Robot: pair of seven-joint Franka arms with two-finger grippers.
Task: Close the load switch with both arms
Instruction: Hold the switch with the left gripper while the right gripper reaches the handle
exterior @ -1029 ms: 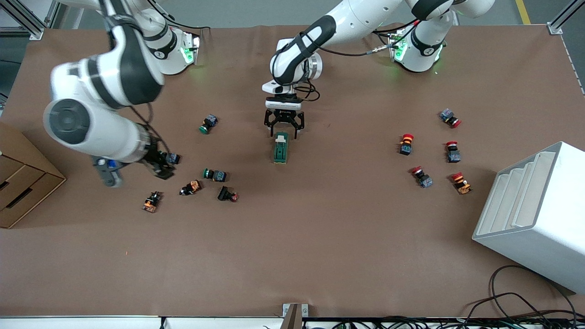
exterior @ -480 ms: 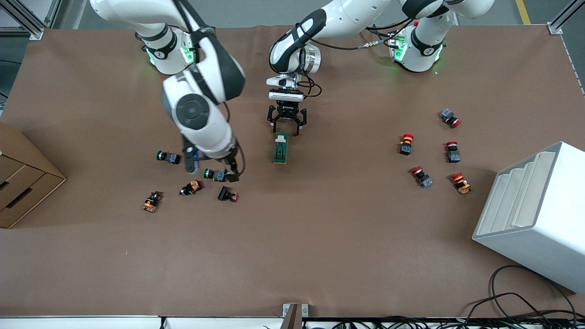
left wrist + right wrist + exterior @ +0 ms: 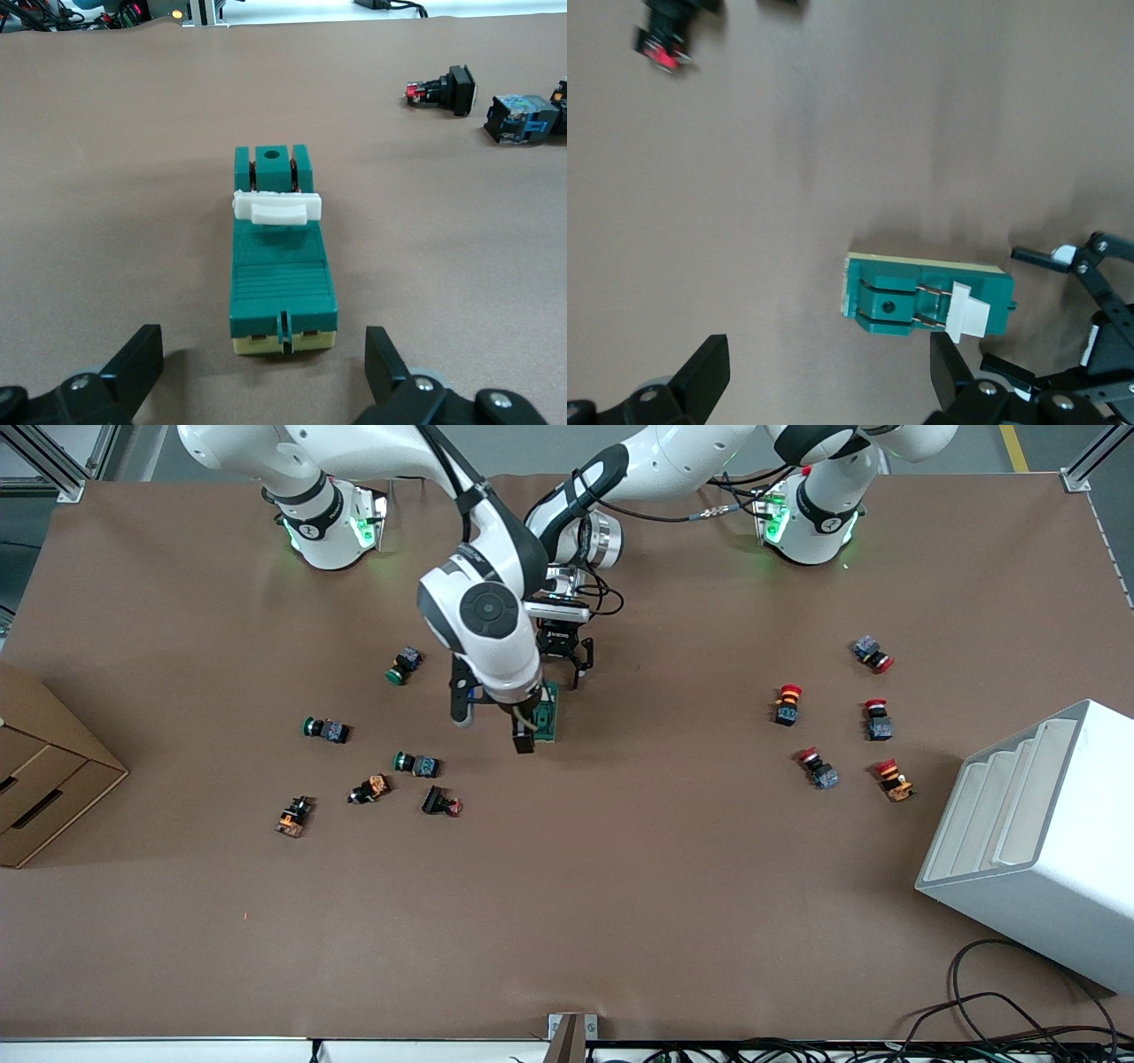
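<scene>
**Operator:** On the brown table [image 3: 620, 886], list the items from largest to smallest.

**Technician:** White stepped bin [image 3: 1028, 841] at the left arm's end. Cardboard box [image 3: 35, 779] at the right arm's end. Right arm [image 3: 483, 615], reaching in from its base. Left arm [image 3: 620, 478], likewise reaching to the table's middle. Then the load switch [image 3: 548, 717], flat on the table midway between both ends, among scattered push buttons: a green-capped one [image 3: 416, 763] toward the right arm's end, a red-capped one [image 3: 787, 704] toward the left arm's end.

**Operator:** State of each gripper?

**Technician:** Left gripper [image 3: 266, 372] stands low at the switch's end farther from the front camera, jaws spread wide, one finger on each side of that end and neither touching it. Right gripper [image 3: 833, 381] hangs over the switch, jaws likewise apart, holding nothing. Its wrist view also shows the left gripper at the tab end.

**Operator:** Switch condition?

**Technician:** White tab [image 3: 276, 206] sits across the green body, near the end opposite the round hole. Whether it is seated cannot be told.

**Operator:** Step in hand?

**Technician:** Approach, as judged: both grippers are positioned, no contact made. The next move likely calls for one gripper to clamp the body so it cannot slide, then the other to press the tab squarely. An unbraced push would probably skid the switch.
</scene>
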